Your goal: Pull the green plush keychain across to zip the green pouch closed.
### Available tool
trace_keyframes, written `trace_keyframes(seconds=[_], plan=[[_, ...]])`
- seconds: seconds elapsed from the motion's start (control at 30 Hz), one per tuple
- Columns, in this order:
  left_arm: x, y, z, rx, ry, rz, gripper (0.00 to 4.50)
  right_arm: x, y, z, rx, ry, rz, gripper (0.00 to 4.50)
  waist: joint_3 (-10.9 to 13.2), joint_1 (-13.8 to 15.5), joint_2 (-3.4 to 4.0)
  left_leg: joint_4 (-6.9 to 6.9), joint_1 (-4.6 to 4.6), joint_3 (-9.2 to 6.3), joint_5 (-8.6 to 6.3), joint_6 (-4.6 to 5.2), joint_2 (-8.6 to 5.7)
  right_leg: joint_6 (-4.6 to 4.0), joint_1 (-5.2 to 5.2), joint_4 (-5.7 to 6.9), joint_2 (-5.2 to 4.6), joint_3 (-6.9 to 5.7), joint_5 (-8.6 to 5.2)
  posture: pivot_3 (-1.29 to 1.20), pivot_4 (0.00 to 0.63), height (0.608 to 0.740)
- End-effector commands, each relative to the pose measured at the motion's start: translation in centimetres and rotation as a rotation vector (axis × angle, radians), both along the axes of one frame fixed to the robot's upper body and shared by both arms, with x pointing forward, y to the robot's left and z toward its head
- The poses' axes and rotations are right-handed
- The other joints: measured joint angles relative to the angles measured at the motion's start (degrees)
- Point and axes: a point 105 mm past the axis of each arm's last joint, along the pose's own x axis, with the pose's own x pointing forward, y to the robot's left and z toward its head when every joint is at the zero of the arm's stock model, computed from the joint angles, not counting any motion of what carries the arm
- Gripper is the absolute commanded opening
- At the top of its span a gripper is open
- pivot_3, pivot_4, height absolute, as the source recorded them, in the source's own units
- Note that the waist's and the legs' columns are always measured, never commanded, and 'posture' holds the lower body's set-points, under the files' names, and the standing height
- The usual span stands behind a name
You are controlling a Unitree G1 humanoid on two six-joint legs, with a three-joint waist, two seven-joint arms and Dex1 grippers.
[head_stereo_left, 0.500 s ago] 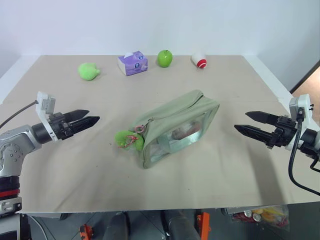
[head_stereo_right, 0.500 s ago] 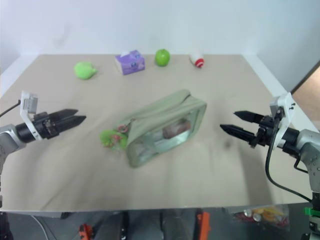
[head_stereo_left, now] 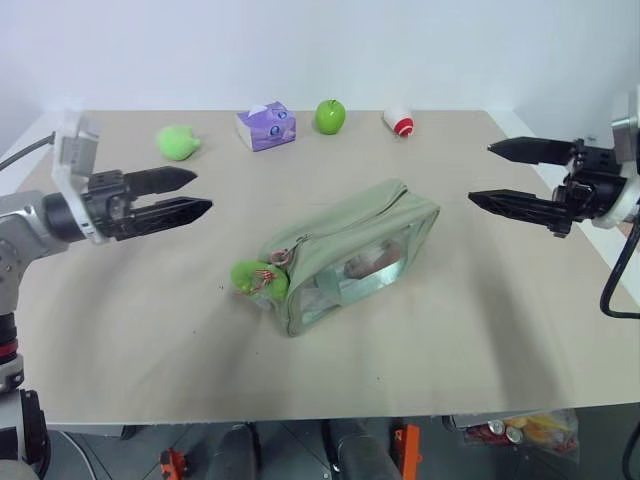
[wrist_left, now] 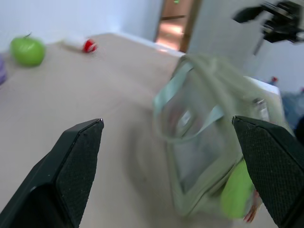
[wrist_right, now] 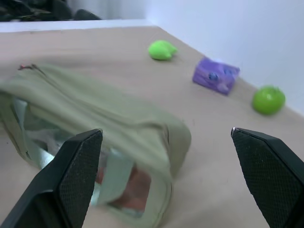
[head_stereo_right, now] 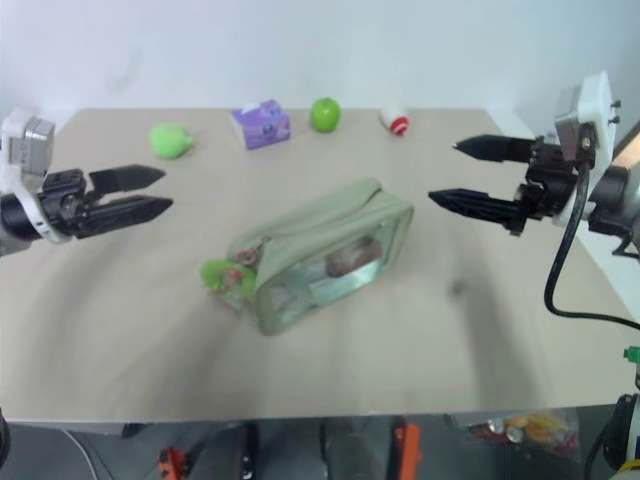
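Keychain: the green plush keychain (head_stereo_left: pixel 256 279), a small fuzzy lime ball, lies on the table touching the near-left end of the pouch, tied there by a reddish-pink cord.
Pouch: the green pouch (head_stereo_left: pixel 352 252) lies near the middle of the table, set diagonally, its long axis running from about 8 o'clock to 2 o'clock; the clear window side faces me and the zipper runs along the top.
My left gripper: my left gripper (head_stereo_left: pixel 182 194) hovers above the table at about 9 o'clock from the pouch, well apart from it, fingers spread wide and holding nothing.
My right gripper: my right gripper (head_stereo_left: pixel 500 173) hovers at about 3 o'clock from the pouch, also well apart, fingers spread wide and empty.
Far edge, 11 to 1 o'clock: a loose green plush toy (head_stereo_left: pixel 177 142), a purple tissue pack (head_stereo_left: pixel 265 126), a green apple (head_stereo_left: pixel 330 116), and a small red-and-white object (head_stereo_left: pixel 399 122).
Surface: a beige table (head_stereo_left: pixel 150 330).
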Motion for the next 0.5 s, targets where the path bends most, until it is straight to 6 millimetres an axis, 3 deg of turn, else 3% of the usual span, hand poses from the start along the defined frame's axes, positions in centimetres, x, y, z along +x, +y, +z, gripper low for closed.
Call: trace_keyframes(seconds=[0.03,0.2,0.5], plan=[[-1.3,-2.1,2.6,0.019,-0.104,-0.126,4.49,-1.0,2.9,0.8,-0.109,-0.052,0.170,4.50,0.0,0.1,0.01,-0.01,-0.01,0.00,0.00,0.00,0.00,0.00,-0.02,0.00,0.00,0.00,0.00,0.00,0.150,0.740],[-1.9,-4.6,3.3,0.043,-0.134,-0.253,4.49,-1.4,6.9,-1.8,-0.282,-0.003,0.407,4.50,0.0,0.1,0.03,-0.16,-0.01,-0.07,-0.01,0.01,0.02,-0.02,-0.04,0.03,0.06,-0.03,-0.10,0.00,0.150,0.740],[-1.9,-4.9,2.6,0.036,-0.114,-0.259,4.49,-0.1,9.2,-4.5,-0.449,0.035,0.540,4.50,0.0,0.1,0.07,-0.09,-0.03,-0.12,0.00,0.01,0.01,0.00,-0.02,0.07,0.06,-0.05,-0.10,0.00,0.150,0.740]])
